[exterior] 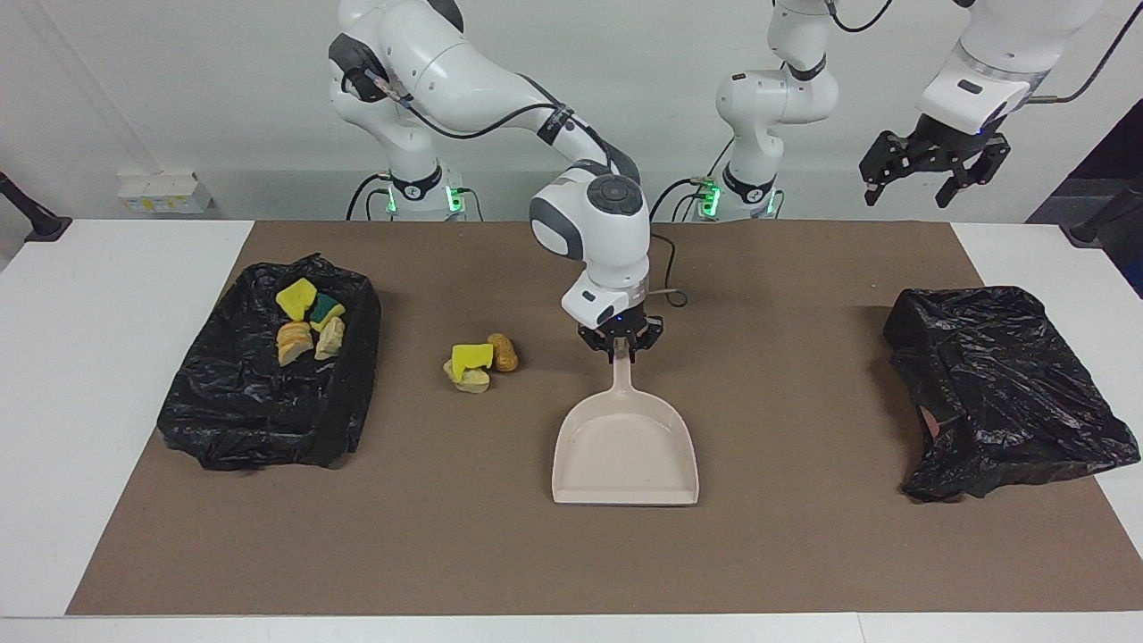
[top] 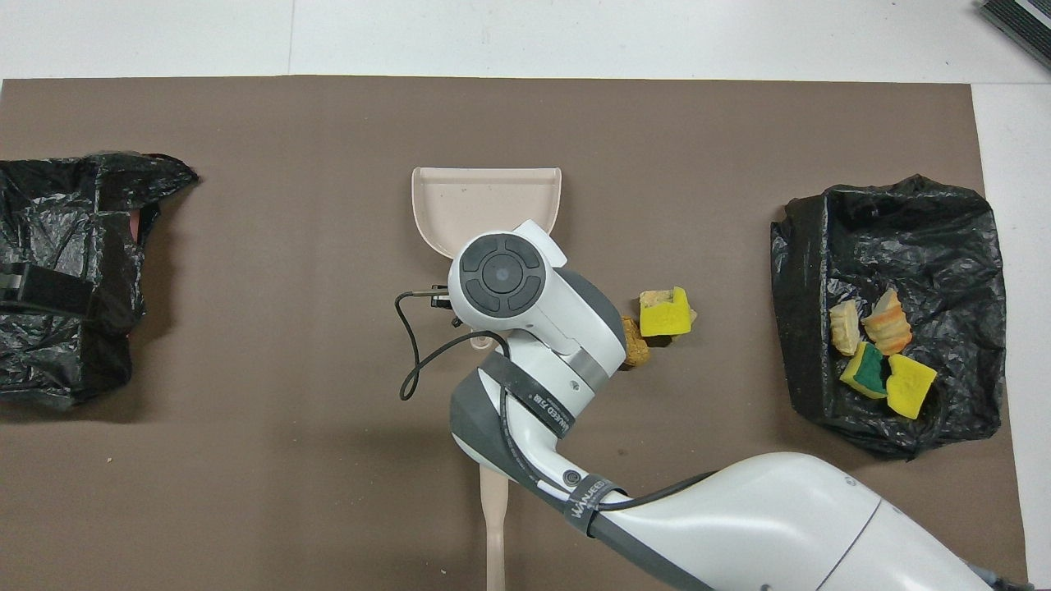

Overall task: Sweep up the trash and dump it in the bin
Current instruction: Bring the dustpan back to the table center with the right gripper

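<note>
The desk carries a brown mat with a black-lined bin at the right arm's end and a crumpled black bag at the left arm's end. Mid-mat lies a beige dustpan, its handle toward the robots. The right claw is on that handle's tip, seemingly pinching it; only the facing view shows this, since from overhead the arm covers it. The overhead view alone shows the brush, nearer the robots. The left claw waits raised and spread wide, over the left arm's end. Four trash pieces lie in the bin; three more sit on the mat between bin and dustpan.
</note>
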### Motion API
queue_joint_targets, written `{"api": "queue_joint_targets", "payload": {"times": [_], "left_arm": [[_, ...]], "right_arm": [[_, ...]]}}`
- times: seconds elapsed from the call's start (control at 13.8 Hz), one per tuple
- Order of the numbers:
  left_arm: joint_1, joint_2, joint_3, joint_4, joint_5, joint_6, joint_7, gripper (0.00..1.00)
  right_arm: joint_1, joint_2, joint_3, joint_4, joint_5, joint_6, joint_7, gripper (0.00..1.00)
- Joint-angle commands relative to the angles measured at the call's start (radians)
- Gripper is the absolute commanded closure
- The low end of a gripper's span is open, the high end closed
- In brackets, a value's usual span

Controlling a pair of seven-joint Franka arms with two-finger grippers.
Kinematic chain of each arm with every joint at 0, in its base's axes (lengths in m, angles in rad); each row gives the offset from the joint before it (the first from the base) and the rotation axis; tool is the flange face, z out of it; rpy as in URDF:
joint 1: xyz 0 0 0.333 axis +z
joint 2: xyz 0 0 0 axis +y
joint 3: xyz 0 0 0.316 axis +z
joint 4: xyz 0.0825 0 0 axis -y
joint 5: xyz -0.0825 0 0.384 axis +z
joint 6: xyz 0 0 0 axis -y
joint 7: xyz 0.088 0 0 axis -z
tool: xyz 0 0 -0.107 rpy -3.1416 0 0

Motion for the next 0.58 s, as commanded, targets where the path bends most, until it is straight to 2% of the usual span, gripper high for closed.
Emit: {"api": "queue_joint_targets", "payload": {"times": [0.0,0.14,0.36,0.51], "left_arm": [[0.015,-0.030,-0.009,-0.035,0.004,0.012,0.005,0.00],[0.015,-0.028,-0.009,-0.035,0.004,0.012,0.005,0.00],[0.015,-0.028,-0.009,-0.035,0.004,0.018,0.004,0.00],[0.015,-0.028,-0.011,-0.036,0.001,0.030,0.001,0.00]], "right_arm": [[-0.016,-0.006,0.024,-0.020,-0.014,0.016,-0.044,0.39],[-0.018,-0.029,0.047,-0.026,-0.014,-0.015,-0.058,0.00],[-0.033,-0.162,0.074,-0.092,0.012,-0.114,-0.058,0.00],[-0.044,-0.288,0.077,-0.158,0.160,-0.188,-0.090,0.00]]}}
